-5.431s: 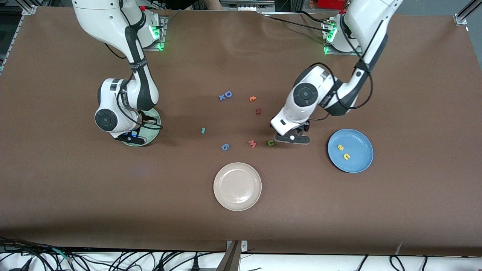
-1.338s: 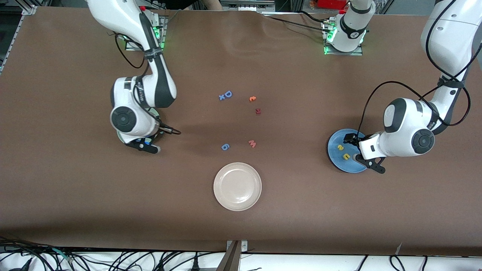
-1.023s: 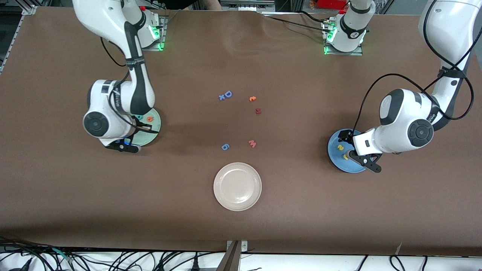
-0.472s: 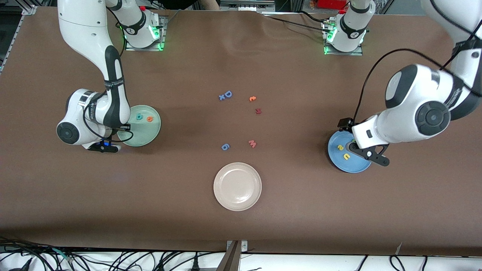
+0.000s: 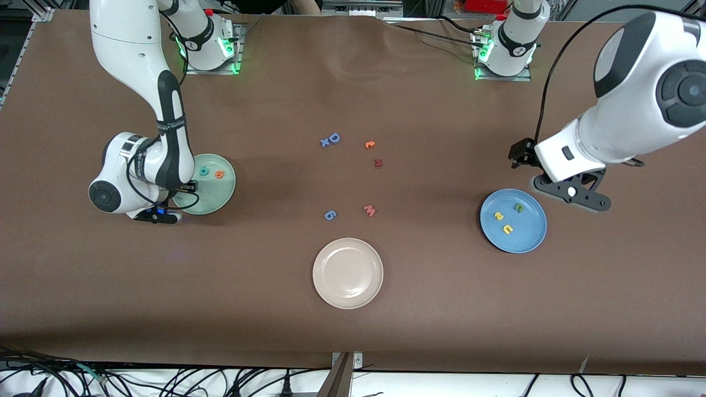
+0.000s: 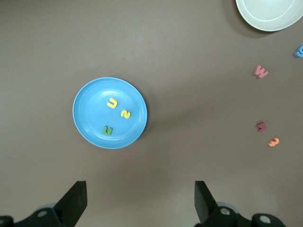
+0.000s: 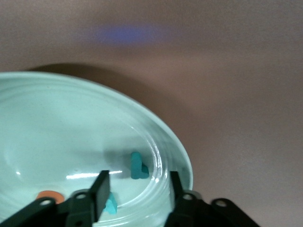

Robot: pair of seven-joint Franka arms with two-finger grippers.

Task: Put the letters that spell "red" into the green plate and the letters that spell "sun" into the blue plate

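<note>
Three letters lie in my green plate [image 5: 218, 190]: teal d [image 5: 204, 171], orange e [image 5: 220, 175], thin r [image 7: 138, 166]. My right gripper [image 7: 137, 189] hangs part-open and empty over its edge. Three more, yellow s [image 5: 498, 216], yellow n [image 5: 507, 229], green u [image 5: 518, 208], lie in the blue plate [image 5: 529, 234]; my left gripper [image 6: 139, 201] is wide, empty, above the table.

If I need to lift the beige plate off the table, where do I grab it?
Judging by its shape, grip the beige plate by its raised rim, one finger inside and one outside, coming straight down from above. It lies flat and upright, far too wide to span, and the rim stands free all round, with the blue 6 and pink M well apart.
</note>
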